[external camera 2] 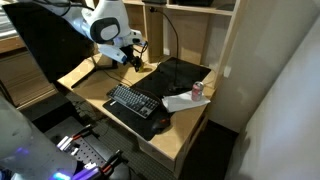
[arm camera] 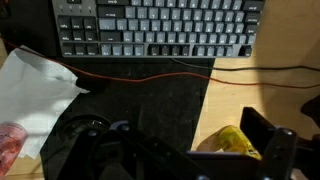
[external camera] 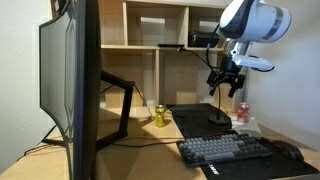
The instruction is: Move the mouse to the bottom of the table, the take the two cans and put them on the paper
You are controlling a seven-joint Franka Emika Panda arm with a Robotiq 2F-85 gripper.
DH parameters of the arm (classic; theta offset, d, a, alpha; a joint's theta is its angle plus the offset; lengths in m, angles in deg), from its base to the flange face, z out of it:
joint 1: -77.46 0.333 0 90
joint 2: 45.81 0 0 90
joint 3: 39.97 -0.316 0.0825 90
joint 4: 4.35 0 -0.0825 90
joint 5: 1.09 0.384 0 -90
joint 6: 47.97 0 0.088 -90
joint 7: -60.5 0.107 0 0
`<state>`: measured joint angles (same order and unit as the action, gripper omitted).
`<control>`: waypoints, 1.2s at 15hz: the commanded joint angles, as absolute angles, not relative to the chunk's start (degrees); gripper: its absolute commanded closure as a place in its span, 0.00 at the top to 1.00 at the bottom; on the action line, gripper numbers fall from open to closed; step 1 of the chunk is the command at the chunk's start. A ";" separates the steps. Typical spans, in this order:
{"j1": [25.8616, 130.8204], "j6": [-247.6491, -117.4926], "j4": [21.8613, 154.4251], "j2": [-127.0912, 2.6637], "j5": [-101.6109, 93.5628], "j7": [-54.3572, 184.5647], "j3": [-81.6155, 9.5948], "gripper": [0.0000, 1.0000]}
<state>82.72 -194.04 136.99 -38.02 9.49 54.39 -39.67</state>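
Mouse first: it lies on the black mat at the far end of the keyboard, well below my fingers and well apart from them. I have the gripper hanging in the air above the table, in front of the shelf unit, touching nothing. In the wrist view the fingers stand wide apart with nothing held between them, so the gripper is open and empty. The yellow-green can shows far beneath them on bare wood, just beside the mat's edge and nearer the finger at the picture's right than the other one. In an exterior view that can stands upright, low and well off to one side of the fingers, close to the monitor. The red-pink can stands upright below the fingers and a little past them, at the paper. It rests on the sheet. The paper lies rumpled, partly on the mat, off beyond the finger at the picture's left in the wrist view. A red cable runs across the mat between the keyboard and the spot under my fingers.
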 commanded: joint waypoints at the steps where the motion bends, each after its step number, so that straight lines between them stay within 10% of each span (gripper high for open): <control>1: 84.25 -190.80 135.02 -41.78 6.90 54.29 -42.76 1.00; 18: 89.56 -215.94 118.66 -61.08 1.49 60.79 -49.76 1.00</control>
